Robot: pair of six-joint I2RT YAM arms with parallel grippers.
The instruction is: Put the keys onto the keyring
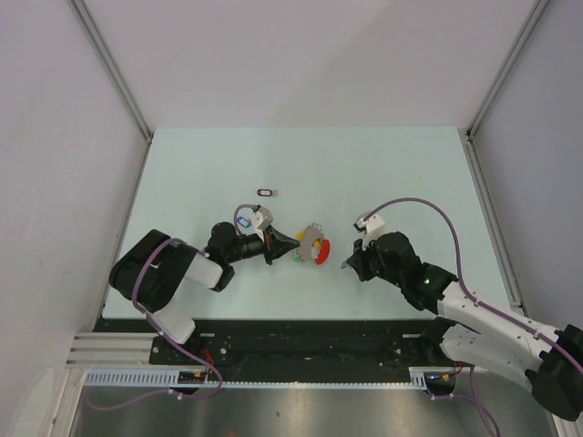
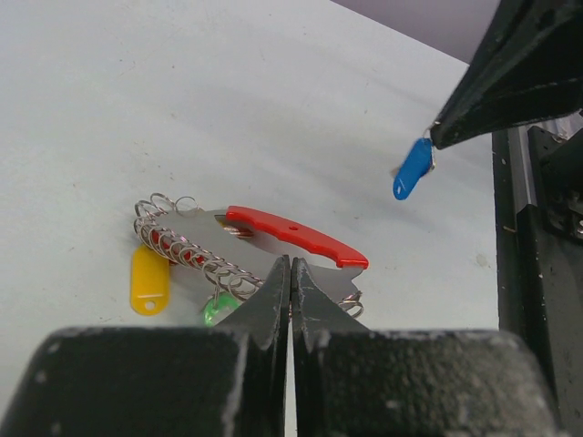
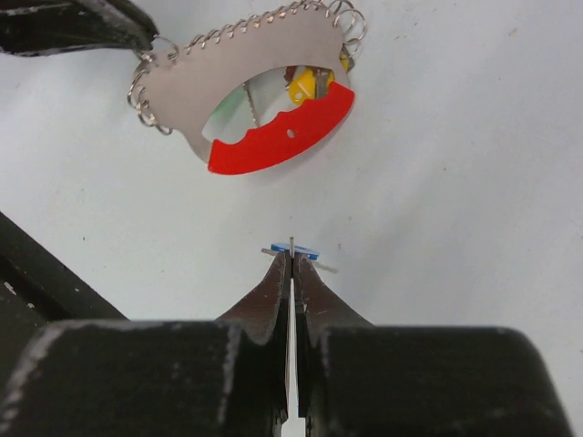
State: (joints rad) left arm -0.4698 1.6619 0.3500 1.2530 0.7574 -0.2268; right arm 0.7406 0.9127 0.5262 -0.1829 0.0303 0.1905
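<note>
Jaws on both your arms are pressed shut. Your left jaws pinch the keyring (image 1: 314, 244), a flat grey metal crescent with a red curved band (image 2: 296, 235) along one edge and a row of small wire loops (image 2: 187, 255) along the other; the tips close on the grey plate. It sits about midway between the left and right edges of the pale table (image 1: 182, 164), somewhat closer to the near edge than the far one (whether it rests on the surface or is lifted a little, you cannot tell from these views). An oblong yellow plastic tag (image 2: 150, 278) and a green plastic tag (image 2: 216, 309) hang at the loops. Your right jaws grip the small silver key with the blue oblong plastic tag (image 2: 413, 168). That tag dangles below the tips, apart from the keyring on its right-edge side, and the red band is turned toward it. A second small key with a black oblong tag (image 1: 266, 192) lies flat on the table, toward the far edge from the keyring and slightly toward the left edge, apart from both pairs of jaws.
</note>
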